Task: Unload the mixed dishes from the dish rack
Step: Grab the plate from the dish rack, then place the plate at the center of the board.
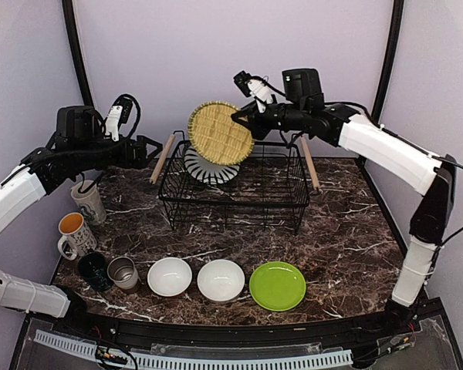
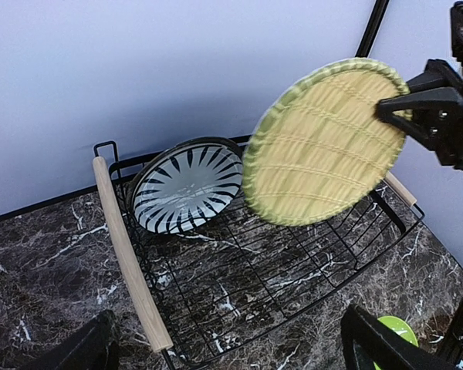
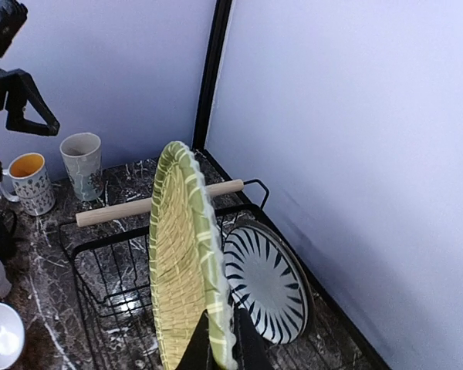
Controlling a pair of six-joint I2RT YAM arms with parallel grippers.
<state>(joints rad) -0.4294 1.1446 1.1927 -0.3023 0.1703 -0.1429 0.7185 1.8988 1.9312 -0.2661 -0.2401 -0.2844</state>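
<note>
My right gripper [image 1: 239, 117] is shut on the rim of a yellow woven-pattern plate [image 1: 220, 132], held on edge in the air above the dish rack [image 1: 297, 202], a black wire basket with wooden handles. The wrist view shows the plate [image 3: 181, 262] pinched between the fingers [image 3: 216, 351]. A white plate with black radial stripes [image 1: 208, 168] leans inside the rack at its far left corner [image 2: 187, 185]. My left gripper [image 1: 150, 149] hovers open left of the rack, nothing between its fingers [image 2: 374, 343].
Along the left stand two pale patterned mugs [image 1: 87, 202] [image 1: 75, 233], a dark green mug [image 1: 94, 270] and a steel cup [image 1: 123, 272]. Two white bowls [image 1: 170, 276] [image 1: 221, 279] and a lime-green plate [image 1: 277, 285] line the front of the marble table.
</note>
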